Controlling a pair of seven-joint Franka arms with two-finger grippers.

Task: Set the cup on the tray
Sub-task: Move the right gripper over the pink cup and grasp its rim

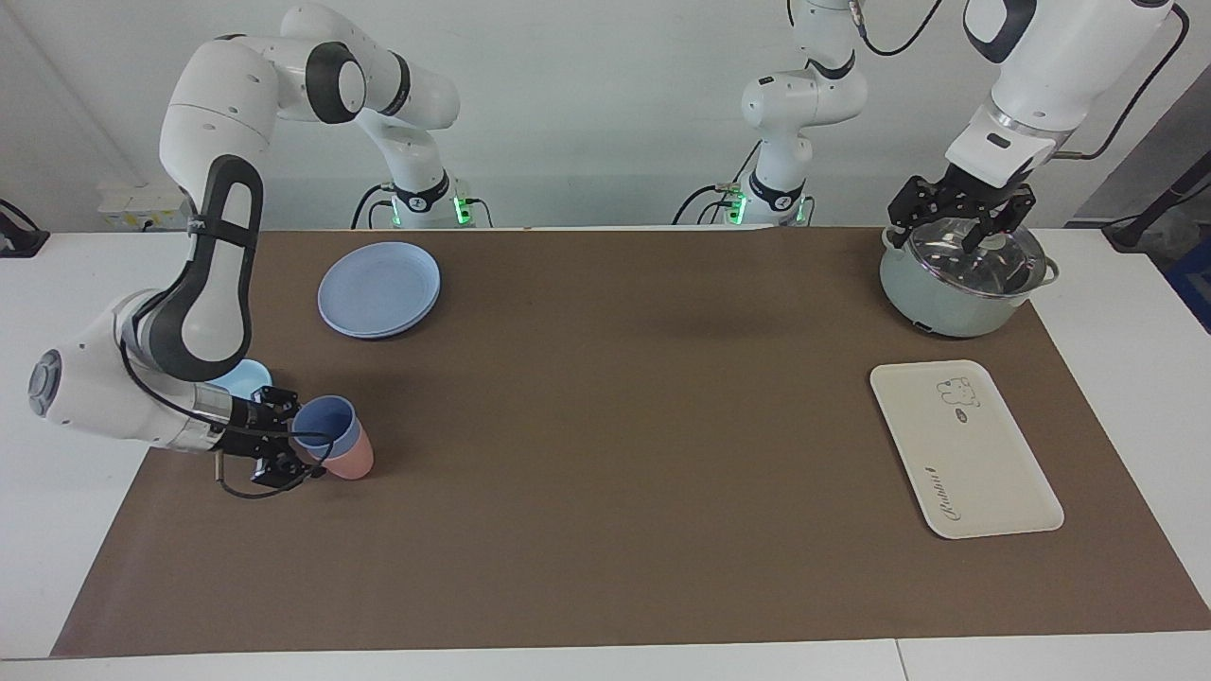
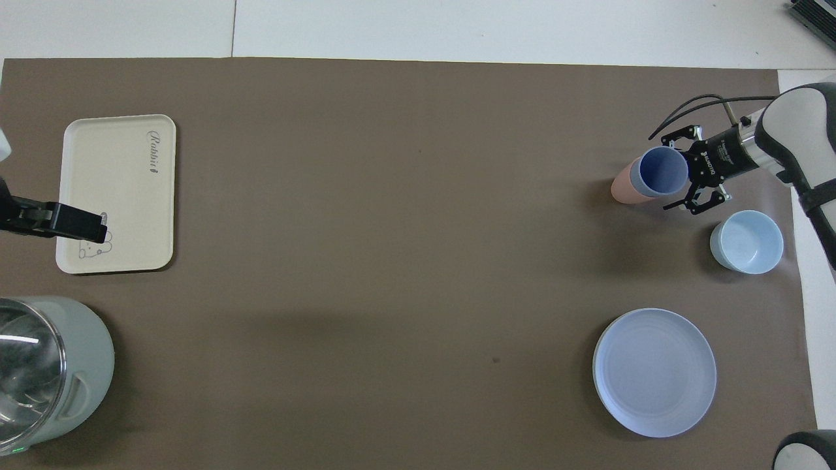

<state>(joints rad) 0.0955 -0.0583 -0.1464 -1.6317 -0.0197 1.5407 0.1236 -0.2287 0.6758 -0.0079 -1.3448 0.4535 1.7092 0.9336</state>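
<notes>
two spread fingers of the right gripper (image 1: pixel 289 445) flank the cup (image 1: pixel 324 427), arm low

This is a robotics lab set up to look like a kitchen counter. Two white Franka arms (image 1: pixel 218 218) are bolted at the back edge of a white table (image 1: pixel 57 530), their bases lit by small green lights, with black cables trailing to the wall. A plain brown mat (image 1: pixel 605 454) covers the tabletop as a work surface, and the bare pale wall has nothing homely about it. The household bits, a pot (image 1: pixel 956 284), a plate (image 1: pixel 378 288), plastic tableware, are props laid out well apart.
</notes>
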